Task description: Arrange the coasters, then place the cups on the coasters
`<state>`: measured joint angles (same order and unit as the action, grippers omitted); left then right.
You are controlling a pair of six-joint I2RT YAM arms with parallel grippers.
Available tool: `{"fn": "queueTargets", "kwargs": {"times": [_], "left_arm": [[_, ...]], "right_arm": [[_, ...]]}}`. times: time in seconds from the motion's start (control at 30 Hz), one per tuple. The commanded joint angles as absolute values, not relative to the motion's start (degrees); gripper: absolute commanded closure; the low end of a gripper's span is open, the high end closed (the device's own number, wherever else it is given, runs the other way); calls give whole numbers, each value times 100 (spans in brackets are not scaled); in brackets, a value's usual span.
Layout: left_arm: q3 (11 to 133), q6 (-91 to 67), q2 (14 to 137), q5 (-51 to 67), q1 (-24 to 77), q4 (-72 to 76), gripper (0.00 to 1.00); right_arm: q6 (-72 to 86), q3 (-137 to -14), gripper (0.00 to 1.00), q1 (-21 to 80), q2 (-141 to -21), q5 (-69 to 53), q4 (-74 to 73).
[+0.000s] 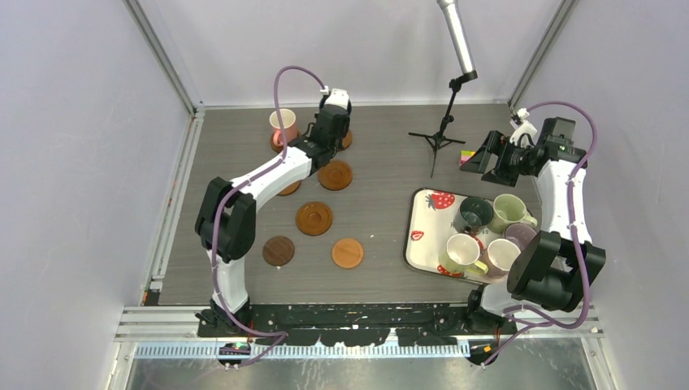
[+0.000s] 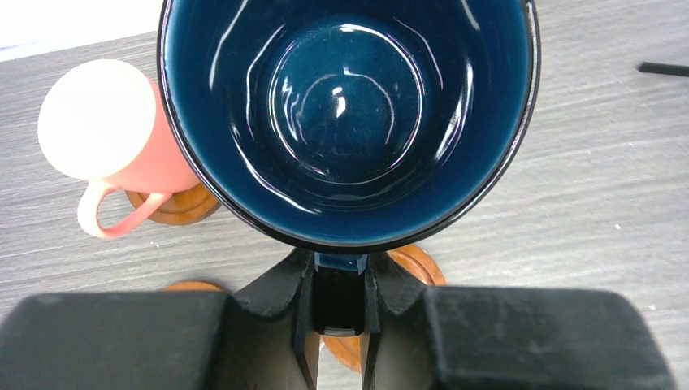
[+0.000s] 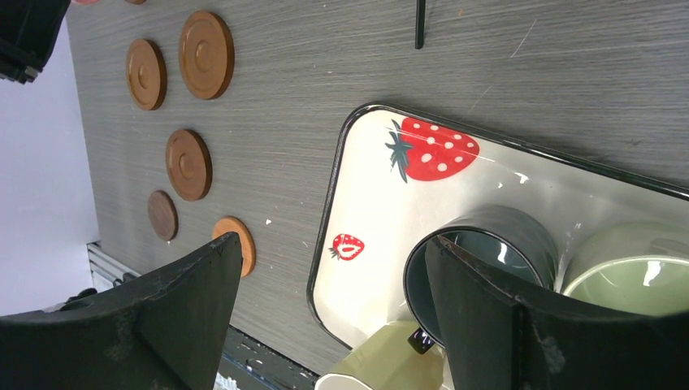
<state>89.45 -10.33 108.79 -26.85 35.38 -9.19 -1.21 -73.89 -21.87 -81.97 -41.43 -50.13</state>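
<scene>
Desk (image 1: 382, 211): grey wood-grain, enclosed by pale walls (image 1: 73, 162).
Coasters (image 1: 314, 218): round, brown wood, rimmed.
Left jaws: clamped on glossy blue cup (image 2: 345, 114) handle.
Right jaws: held apart.

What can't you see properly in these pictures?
- Top view: the left gripper hides the dark blue cup it holds.
- Left wrist view: that cup covers most of the coaster below; contact unclear.
- Right wrist view: the green cup is cut off by the edge.

Dark blue cup (image 2: 349, 122): upright, handle pinched in left gripper (image 2: 339, 280), over a coaster (image 2: 418, 264).
Pink cup (image 2: 106, 134): upright on its own coaster (image 2: 175, 207), just left of that gripper.
Other coasters (image 1: 314, 218): flat, one darker (image 1: 279, 250), in front of it.
Five cups (image 1: 473, 214): clustered under the wide-open right gripper (image 3: 329, 244).
</scene>
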Motion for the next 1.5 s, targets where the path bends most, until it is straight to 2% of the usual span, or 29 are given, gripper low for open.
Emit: {"fn": "queueTargets", "kwargs": {"times": [0.0,0.27,0.7,1.47], "left_arm": [[9158,-1177,11051,-2716,3313,284,100],[9539,-1797,11717,-2261,2861,191,100],[10228,-1960,12519,-2326,2748,-143,100],[11005,-2544,13157,-2320,2733,-945,100]], "right_arm": [[-23,-7337,13,-2205,-8250,-4293,-4722],[-2,-7241,13,-2207,-8292,-4376,-4593],[166,-7086,13,-2200,-8227,-4426,-4266],[154,-7050,12,-2201,-8305,-4419,-4220]]}}
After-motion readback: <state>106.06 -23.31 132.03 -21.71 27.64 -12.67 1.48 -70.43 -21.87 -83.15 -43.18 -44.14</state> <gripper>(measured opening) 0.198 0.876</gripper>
